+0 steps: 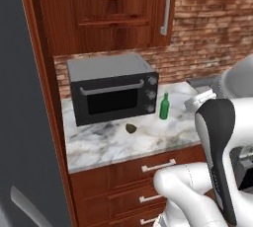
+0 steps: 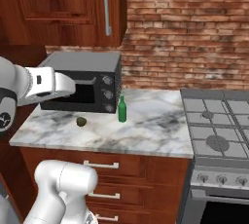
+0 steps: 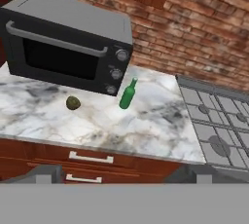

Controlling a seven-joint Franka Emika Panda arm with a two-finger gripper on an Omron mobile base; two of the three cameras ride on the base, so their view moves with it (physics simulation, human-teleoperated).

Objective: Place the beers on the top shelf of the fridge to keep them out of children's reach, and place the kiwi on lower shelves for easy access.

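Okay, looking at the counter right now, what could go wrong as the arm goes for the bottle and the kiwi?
The beer bottle stands upright close to the oven; open fingers might clip the oven or tip it. The kiwi is small and round, so it may roll off the marble counter if nudged.

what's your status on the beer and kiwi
Jaws open, empty, off the counter. One beer upright by the oven; kiwi lying left of it. Nothing blocking either.

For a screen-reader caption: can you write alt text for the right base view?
A green beer bottle stands upright on a marble counter, just right of a black oven, with a kiwi lying to its left. A gas stove adjoins the counter's right end.
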